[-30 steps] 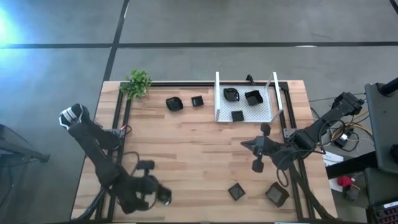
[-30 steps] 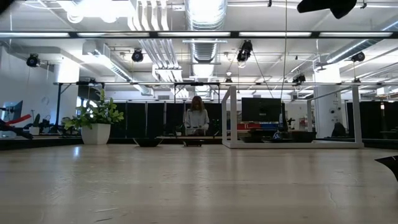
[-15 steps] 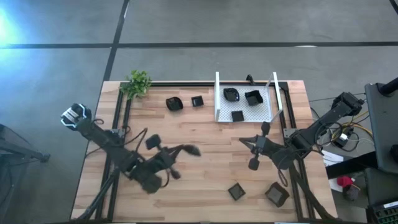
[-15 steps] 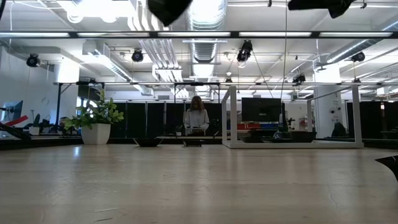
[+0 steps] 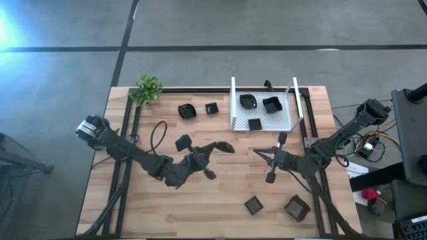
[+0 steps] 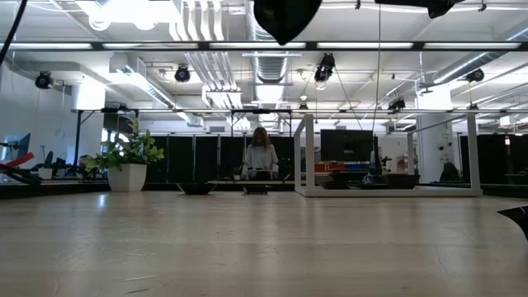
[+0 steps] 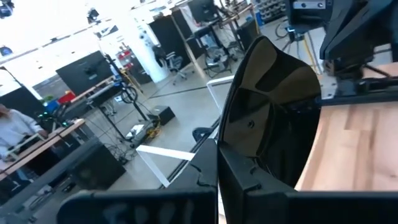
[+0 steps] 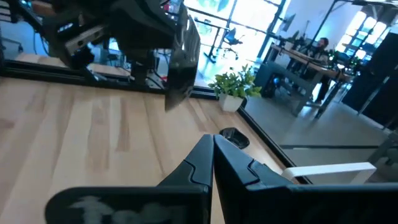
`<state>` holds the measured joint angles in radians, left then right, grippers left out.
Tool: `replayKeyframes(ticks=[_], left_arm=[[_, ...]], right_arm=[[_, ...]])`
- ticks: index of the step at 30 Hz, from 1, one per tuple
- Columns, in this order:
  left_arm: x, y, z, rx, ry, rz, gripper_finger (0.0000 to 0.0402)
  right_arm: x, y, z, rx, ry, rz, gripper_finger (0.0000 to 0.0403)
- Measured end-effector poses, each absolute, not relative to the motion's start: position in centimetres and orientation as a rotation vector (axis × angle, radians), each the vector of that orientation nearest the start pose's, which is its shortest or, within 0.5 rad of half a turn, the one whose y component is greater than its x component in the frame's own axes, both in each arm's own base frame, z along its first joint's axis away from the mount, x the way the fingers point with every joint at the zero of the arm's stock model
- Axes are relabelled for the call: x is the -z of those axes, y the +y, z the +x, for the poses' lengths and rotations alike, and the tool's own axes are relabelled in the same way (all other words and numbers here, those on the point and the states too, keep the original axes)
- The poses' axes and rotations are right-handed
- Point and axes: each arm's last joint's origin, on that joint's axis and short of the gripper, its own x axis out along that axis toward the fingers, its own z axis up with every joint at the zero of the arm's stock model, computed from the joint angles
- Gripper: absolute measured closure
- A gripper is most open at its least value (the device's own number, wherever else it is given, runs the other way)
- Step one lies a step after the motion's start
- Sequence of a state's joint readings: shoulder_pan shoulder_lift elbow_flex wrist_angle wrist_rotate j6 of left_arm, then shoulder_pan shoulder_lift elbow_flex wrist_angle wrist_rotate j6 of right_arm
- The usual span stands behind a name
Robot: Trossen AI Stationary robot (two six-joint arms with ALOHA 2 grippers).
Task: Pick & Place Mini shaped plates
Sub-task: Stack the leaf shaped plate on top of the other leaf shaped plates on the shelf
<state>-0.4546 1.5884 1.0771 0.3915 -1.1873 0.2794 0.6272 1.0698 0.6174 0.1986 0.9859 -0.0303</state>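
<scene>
Held plate (image 7: 267, 112): black, glossy, pinched on edge in the left gripper (image 5: 217, 148), up off the table (image 5: 200, 200), out from the white tray (image 5: 288, 119) on its open-front side and toward the plant (image 5: 147, 89) end. The low view only catches it as a dark shape at the top of frame. The right wrist view sees it too, hanging tilted from the left arm. Other mini shaped plates: three inside the tray, a rounded one (image 5: 248, 101) and a squarer one (image 5: 271, 104) by the tray's back edge and a small square one (image 5: 255, 124) near its front edge. Two sit on the table just outside the tray's plant-side wall, a square one (image 5: 211, 108) nearer it and a rounded one (image 5: 186, 111) further off. Two more lie well apart from the tray near the table's opposite edge: one (image 5: 253, 205) roughly in line with the tray's middle, the other (image 5: 297, 208) in line with its far wall. Right gripper (image 5: 259, 153): fingers pressed together, nothing between them (clear in its own wrist view), hovering just off the tray's front edge, tip pointing toward the left gripper, near it but apart. A person (image 6: 261, 157) sits at a desk in the room beyond the tray.
</scene>
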Motion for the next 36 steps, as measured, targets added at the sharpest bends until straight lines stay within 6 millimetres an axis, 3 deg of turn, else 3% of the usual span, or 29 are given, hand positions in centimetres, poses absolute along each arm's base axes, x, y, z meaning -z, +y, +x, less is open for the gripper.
replayKeyframes(ticks=[8,20,30,36], left_arm=[[-27.9,-11.8,33.8,-0.753,0.168,0.34,0.0401],[-27.7,-11.1,35.3,-0.754,0.133,0.304,0.0402],[-27.0,-11.0,37.8,-0.749,0.133,0.343,0.0402],[-27.4,-11.1,38.3,-0.758,0.135,0.362,0.0401]], right_arm=[[-26.1,10.1,19.9,0.382,0.183,-0.181,0.0387],[-26.1,9.9,20.3,0.307,0.18,-0.176,0.0323],[-25.4,9.8,21.5,0.335,0.189,-0.229,0.0333],[-25.4,9.7,21.6,0.343,0.191,-0.228,0.0335]])
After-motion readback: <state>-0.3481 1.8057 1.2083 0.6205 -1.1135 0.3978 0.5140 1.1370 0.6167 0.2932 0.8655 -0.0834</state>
